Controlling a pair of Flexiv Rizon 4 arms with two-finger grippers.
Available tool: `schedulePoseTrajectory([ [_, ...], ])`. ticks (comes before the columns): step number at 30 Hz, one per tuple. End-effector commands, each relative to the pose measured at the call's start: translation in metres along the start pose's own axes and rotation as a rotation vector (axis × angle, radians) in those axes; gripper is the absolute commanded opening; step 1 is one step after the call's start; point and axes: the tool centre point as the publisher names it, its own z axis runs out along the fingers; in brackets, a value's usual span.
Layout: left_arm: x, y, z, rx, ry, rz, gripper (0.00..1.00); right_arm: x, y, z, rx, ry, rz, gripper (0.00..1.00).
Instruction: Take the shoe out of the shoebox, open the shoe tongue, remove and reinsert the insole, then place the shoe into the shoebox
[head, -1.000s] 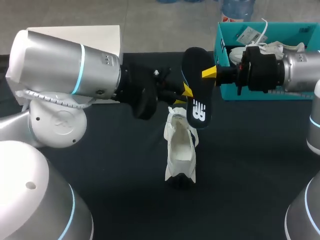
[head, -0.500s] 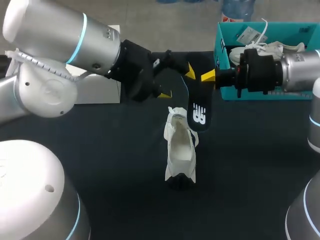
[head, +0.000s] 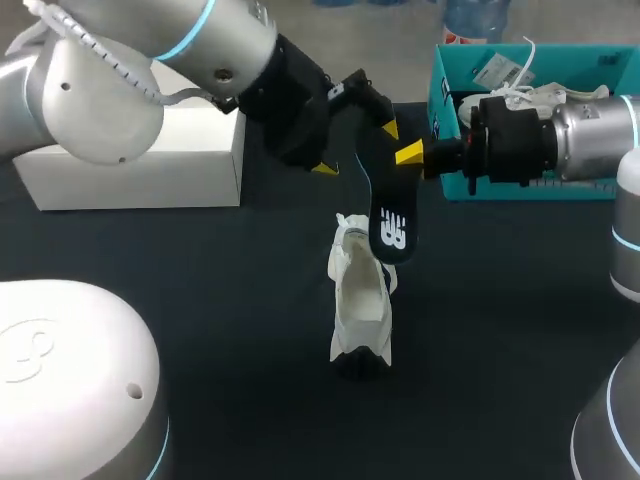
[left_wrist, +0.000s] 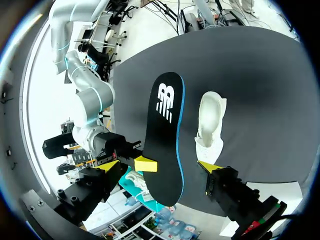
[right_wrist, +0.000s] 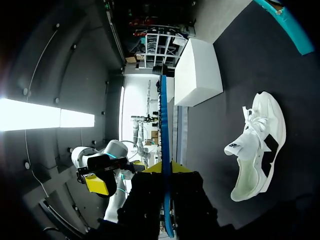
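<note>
- Left pincer (head: 357, 148) higher and farther back than a second ago, drawn away from the insole (head: 388, 215); fingers spread wide, gripping nothing.
- Right pincer (head: 402, 157) clamped on the dark insole's upper end, holding it in the air, lower end hanging over the white shoe (head: 360, 300).
- Shoe resting on the dark table (head: 200, 330), apart from both pincers.
- Teal shoebox (head: 437, 95) at the far right behind the right pincer; white box (head: 140, 160) at the far left.
</note>
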Motion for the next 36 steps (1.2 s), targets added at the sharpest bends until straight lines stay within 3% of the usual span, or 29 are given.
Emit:
schedulePoseTrajectory([
  [1,-0.008,0.004,-0.001,0.014,0.296,0.007,1.00,-0.001,0.001,0.004,0.000,-0.003,0.001,0.00],
  [15,-0.011,0.012,-0.013,0.087,0.542,0.049,1.00,-0.007,0.001,0.012,0.010,0.004,0.009,0.00],
  [24,-0.020,0.012,-0.012,0.100,0.612,0.069,1.00,-0.008,0.004,0.018,0.020,0.014,0.003,0.00],
  [36,-0.028,0.014,-0.013,0.061,0.665,0.082,1.00,-0.011,0.003,0.016,0.022,0.018,0.003,0.00],
])
